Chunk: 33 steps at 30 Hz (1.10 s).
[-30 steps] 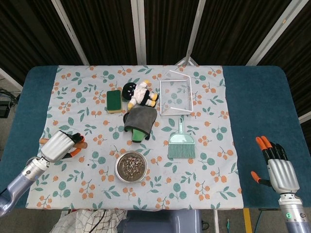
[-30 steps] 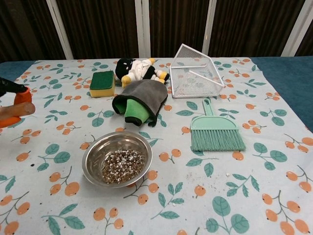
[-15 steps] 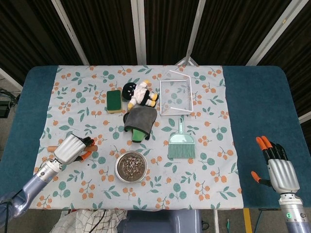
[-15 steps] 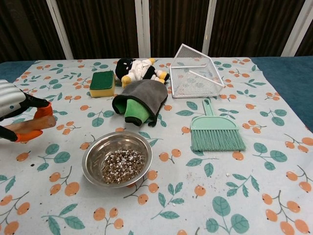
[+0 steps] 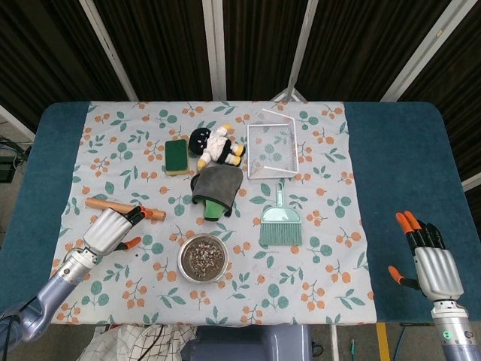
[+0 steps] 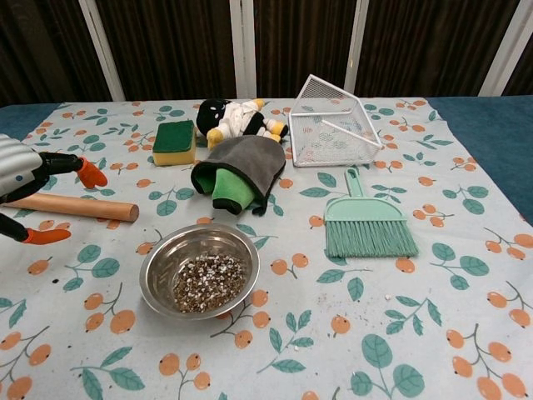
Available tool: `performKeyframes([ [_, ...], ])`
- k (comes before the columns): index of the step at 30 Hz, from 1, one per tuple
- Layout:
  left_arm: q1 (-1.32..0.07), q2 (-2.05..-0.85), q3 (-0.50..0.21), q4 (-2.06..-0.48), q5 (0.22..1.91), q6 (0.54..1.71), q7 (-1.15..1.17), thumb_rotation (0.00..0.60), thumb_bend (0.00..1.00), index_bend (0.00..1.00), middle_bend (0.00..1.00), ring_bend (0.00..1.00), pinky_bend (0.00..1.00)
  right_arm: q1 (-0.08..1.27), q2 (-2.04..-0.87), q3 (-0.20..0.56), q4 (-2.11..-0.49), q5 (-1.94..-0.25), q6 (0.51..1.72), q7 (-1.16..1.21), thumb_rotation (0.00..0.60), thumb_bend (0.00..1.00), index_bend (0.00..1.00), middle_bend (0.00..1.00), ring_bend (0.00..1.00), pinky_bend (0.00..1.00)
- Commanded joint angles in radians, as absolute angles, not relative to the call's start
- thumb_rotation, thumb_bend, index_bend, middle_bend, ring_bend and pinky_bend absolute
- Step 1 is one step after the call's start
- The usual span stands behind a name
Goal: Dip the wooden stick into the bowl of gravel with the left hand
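Observation:
The wooden stick [image 5: 152,213] [image 6: 84,207] lies almost level on the table between the open fingers of my left hand [image 5: 111,229] [image 6: 20,178]. Its free end points right, toward the grey cloth. The steel bowl of gravel [image 5: 203,259] [image 6: 200,271] sits on the floral cloth, right of and nearer than that hand, with a clear gap between stick and bowl. My right hand [image 5: 430,258] is held at the near right over the blue table top with its fingers spread and nothing in it; the chest view does not show it.
Behind the bowl lie a grey cloth with a green piece [image 5: 214,189], a green sponge [image 5: 176,156], a plush doll [image 5: 216,147], a tipped white wire basket [image 5: 272,149] and a mint hand brush [image 5: 280,222]. The table's near edge is close to the bowl.
My left hand has moved right, toward the bowl, with the stick. The stick has swung so more of it shows, its free end now pointing right. The right hand has stayed still.

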<state>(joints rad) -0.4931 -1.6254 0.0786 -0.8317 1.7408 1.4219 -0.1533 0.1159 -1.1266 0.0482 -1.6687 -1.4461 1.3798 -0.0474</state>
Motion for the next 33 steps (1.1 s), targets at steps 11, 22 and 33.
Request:
performKeyframes([
  [11,-0.33,-1.367,0.077,-1.425,1.648,1.558,0.003,0.6,0.21,0.13,0.03,0.01,0.09,0.115,-1.127,0.045,-1.66,-1.462,1.388,-0.052,0.6,0.27,0.0,0.0,0.0,0.0],
  [22,-0.142,-1.203,0.161,-1.617,1.623,1.686,0.232,0.6,0.1,0.0,0.0,0.0,0.0,0.111,-1.146,0.047,-1.616,-1.529,1.449,-0.07,0.6,0.27,0.0,0.0,0.0,0.0],
  [33,-0.085,-1.199,0.118,-1.608,1.59,1.705,0.177,0.6,0.1,0.0,0.0,0.0,0.0,0.11,-1.172,0.044,-1.595,-1.568,1.481,-0.07,0.6,0.27,0.0,0.0,0.0,0.0],
])
